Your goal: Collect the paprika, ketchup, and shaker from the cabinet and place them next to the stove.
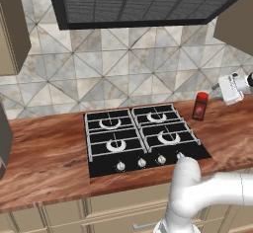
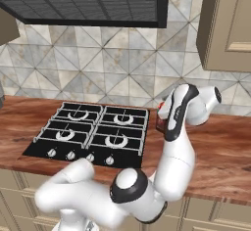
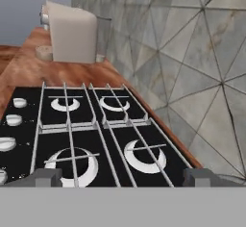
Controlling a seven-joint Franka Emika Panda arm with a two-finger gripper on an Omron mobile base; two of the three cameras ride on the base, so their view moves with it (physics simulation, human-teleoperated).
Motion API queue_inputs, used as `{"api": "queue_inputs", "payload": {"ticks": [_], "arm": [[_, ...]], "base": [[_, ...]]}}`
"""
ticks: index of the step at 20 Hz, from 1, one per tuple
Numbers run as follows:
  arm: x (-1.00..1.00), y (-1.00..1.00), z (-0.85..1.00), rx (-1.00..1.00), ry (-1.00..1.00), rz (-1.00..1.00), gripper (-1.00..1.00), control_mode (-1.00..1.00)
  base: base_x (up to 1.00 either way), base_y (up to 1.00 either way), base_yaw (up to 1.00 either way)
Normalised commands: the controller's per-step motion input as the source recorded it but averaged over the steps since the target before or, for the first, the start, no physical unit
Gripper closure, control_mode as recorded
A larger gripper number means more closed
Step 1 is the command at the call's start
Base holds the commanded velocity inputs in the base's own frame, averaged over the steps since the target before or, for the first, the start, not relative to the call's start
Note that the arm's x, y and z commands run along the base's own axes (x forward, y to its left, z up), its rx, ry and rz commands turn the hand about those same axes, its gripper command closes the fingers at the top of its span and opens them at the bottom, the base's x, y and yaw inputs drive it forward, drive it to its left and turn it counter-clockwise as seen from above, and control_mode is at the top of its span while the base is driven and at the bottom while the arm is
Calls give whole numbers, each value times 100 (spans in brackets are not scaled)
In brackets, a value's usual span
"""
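The paprika [image 1: 200, 106], a dark red-brown jar with a red cap, stands upright on the wooden counter just right of the black stove [image 1: 141, 138]. My gripper [image 1: 218, 88] hovers a little above and to the right of the jar, apart from it and pointing left. In the hand view its two fingertips [image 3: 48, 177] stand wide apart, open with nothing between them, over the stove [image 3: 96, 139]. In the right base view my arm covers most of the paprika [image 2: 160, 108]. The ketchup and the shaker are out of view.
A dark range hood [image 1: 138, 2] hangs over the stove. Wall cabinets [image 2: 230, 24] hang at the upper right. A pale boxy appliance [image 3: 72, 38] stands on the counter beyond the stove's far side. The wooden counter [image 1: 44, 153] runs both ways; a tiled wall backs it.
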Motion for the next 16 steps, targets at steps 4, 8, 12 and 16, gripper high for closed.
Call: {"api": "queue_inputs", "payload": {"ticks": [4,8,12,16], "arm": [[-63,79,19,-5,0,0,-100,-100],[-66,79,14,-4,0,0,-100,-100],[-63,67,11,-2,1,-13,-100,-100],[-63,66,4,-3,6,-23,-100,-100]], "base": [[0,0,0],[0,0,0],[0,0,0],[0,0,0]]}}
